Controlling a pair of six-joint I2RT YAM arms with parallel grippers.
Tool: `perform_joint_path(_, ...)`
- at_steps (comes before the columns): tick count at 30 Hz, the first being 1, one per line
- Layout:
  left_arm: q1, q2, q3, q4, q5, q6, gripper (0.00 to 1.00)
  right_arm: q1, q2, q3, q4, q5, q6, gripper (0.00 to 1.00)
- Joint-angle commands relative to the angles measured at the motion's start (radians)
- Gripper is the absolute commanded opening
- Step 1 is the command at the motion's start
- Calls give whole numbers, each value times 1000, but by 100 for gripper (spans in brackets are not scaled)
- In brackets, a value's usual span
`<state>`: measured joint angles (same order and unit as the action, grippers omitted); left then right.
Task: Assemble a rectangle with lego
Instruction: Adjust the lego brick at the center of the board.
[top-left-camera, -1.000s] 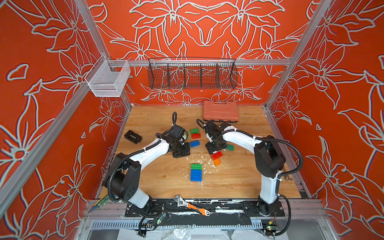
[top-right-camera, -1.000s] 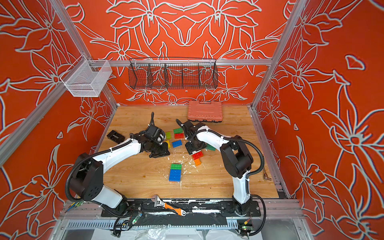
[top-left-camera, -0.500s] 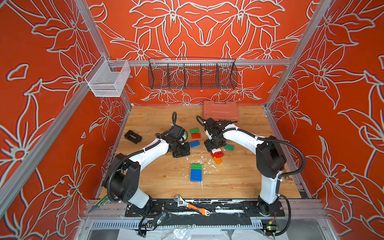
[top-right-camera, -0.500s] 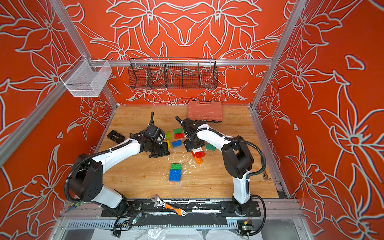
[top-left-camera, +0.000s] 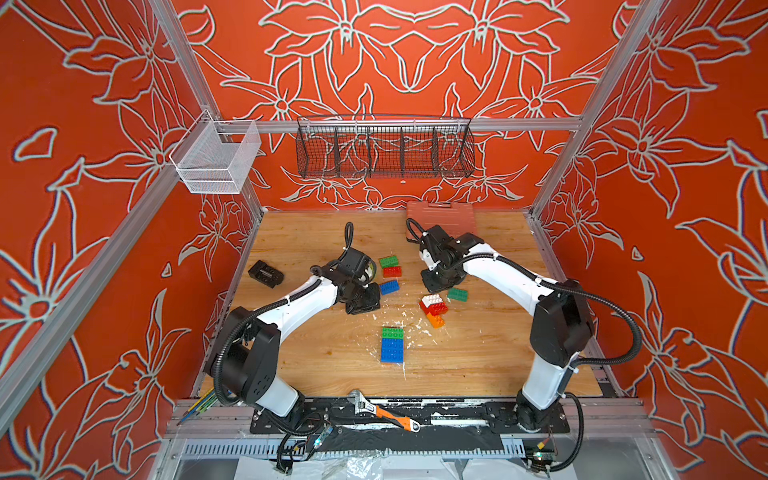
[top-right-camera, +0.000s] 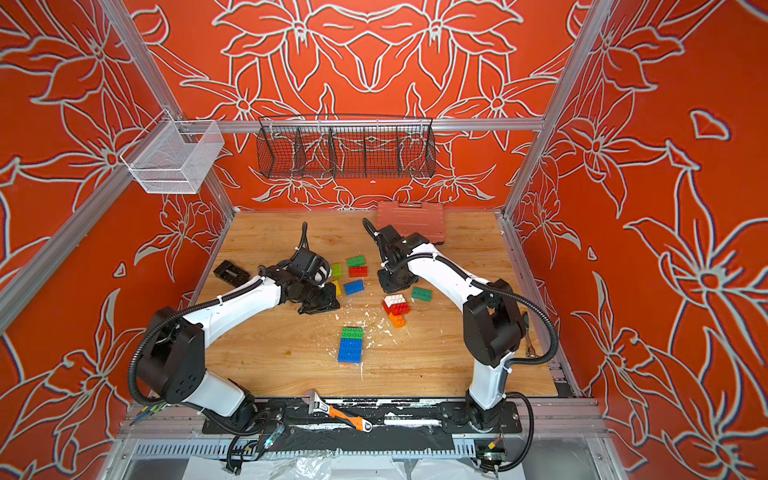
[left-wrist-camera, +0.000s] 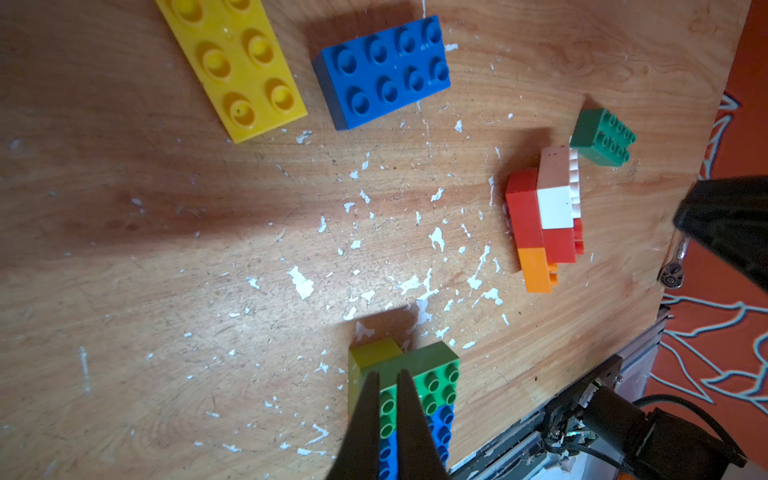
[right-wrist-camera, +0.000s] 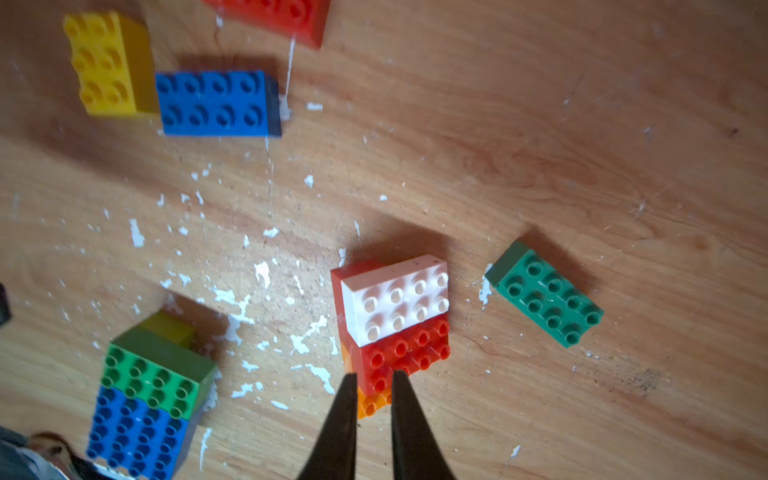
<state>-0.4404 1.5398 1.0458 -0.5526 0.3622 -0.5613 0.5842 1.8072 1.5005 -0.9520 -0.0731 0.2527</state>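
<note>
Bricks (top-left-camera: 389, 287) lie scattered on a wooden table (top-left-camera: 316, 365) in both top views. A blue-and-green stack (top-left-camera: 392, 345) sits at 6 o'clock of the cluster and a white, red and orange stack (top-left-camera: 433, 306) at 3 o'clock, with a dark green brick (top-left-camera: 457, 294) just beside it. A red brick (top-left-camera: 392, 272) and a green brick (top-left-camera: 388, 261) lie toward 12 o'clock. The left gripper (top-left-camera: 363, 306) hangs at 9 o'clock of the cluster and the right gripper (top-left-camera: 436, 284) at 1 o'clock, both apart from the stacks. A pink case (top-left-camera: 446, 216) rests at the table's 12 o'clock edge, a wrench (top-left-camera: 384, 415) at its 6 o'clock rail. From the left wrist, the fingers (left-wrist-camera: 361, 424) are pressed almost together on nothing, their tips seen against the green end of the blue-and-green stack; a yellow brick (left-wrist-camera: 237, 66) lies beside a blue one. From the right wrist, the fingers (right-wrist-camera: 340, 415) are likewise drawn together and empty, seen against the red and orange end of the white-topped stack.
</note>
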Motion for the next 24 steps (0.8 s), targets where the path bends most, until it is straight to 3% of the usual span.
perform_joint_path(1,-10,-11,38,-40,-5,2,10,5,-6,-46,6,-41,-4,5)
perform_joint_path(3,-19,-8,51,-56,-17,5,10,5,5,-61,17,-55,-10,0)
perform_joint_path(24,-48,8,80,-61,-27,-16,10,7,17,-150,79,-86,-32,0)
